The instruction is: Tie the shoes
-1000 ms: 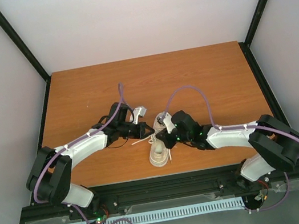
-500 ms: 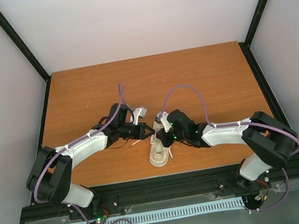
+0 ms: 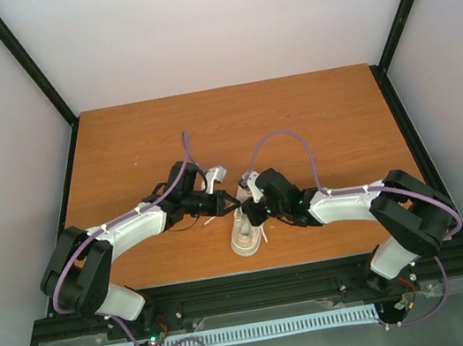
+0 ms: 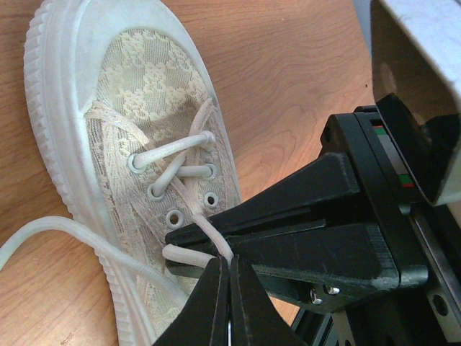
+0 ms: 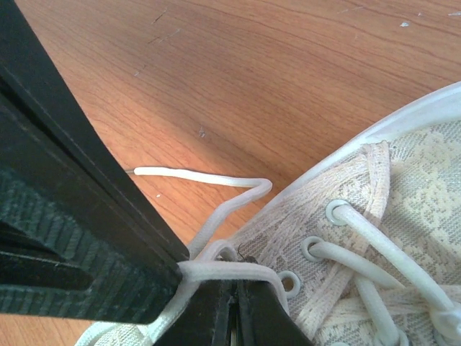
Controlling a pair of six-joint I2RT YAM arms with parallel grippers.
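The shoe [image 3: 245, 240], a cream lace-patterned sneaker with white laces, lies on the table's near middle with its toe toward the far side. It also shows in both wrist views [image 4: 137, 115] [image 5: 410, 180]. My left gripper [image 3: 230, 200] [image 4: 229, 261] is shut on a strand of lace coming from the upper eyelets. My right gripper [image 3: 247, 210] [image 5: 234, 282] meets it tip to tip over the shoe's opening, shut on a lace strand that runs across its tips. A loose lace end [image 5: 194, 175] trails on the wood beside the shoe.
The wooden table [image 3: 321, 121] is walled by white panels and black corner posts [image 3: 23, 57]. A black rail [image 3: 252, 290] with both arm bases runs along the near edge. Purple cables [image 3: 284, 139] arch over each arm.
The right arm has swung left and its gripper has closed in on the left gripper above the shoe. The loose lace left of the shoe has been drawn in shorter.
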